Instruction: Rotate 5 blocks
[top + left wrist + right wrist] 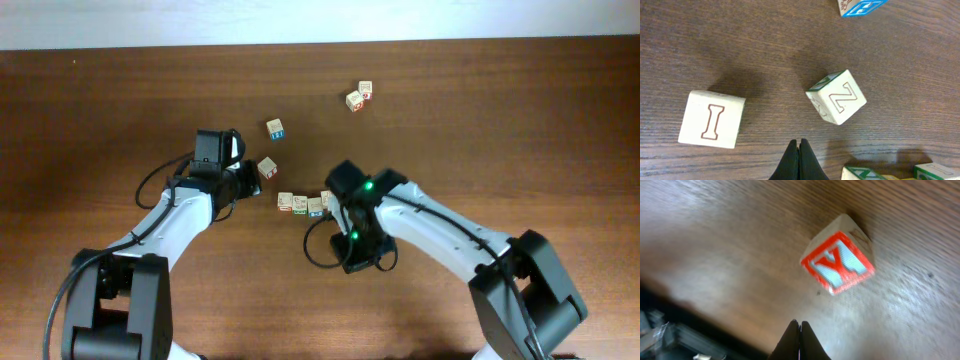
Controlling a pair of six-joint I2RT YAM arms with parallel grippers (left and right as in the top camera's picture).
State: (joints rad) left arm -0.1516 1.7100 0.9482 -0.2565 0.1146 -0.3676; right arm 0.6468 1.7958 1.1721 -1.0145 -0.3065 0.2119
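Pale wooden blocks lie scattered on the brown table. In the left wrist view, a block with a brown I [712, 120] lies at the left and a tilted block with a brown N [836, 96] just right of centre. My left gripper [799, 146] is shut and empty, its tip between and below them, touching neither. The overhead view has that gripper [250, 183] beside the N block [267, 167]. My right gripper [800, 326] is shut and empty a short way below a blurred red-bordered block [838, 262]. From above, its fingers are hidden under the right wrist [355, 215].
A row of blocks [300, 204] lies between the two arms, its right end under the right wrist. A blue-edged block [276, 128] sits farther back, and two more blocks [359, 95] lie at the back right. A dark strip [670, 330] fills the lower left of the right wrist view.
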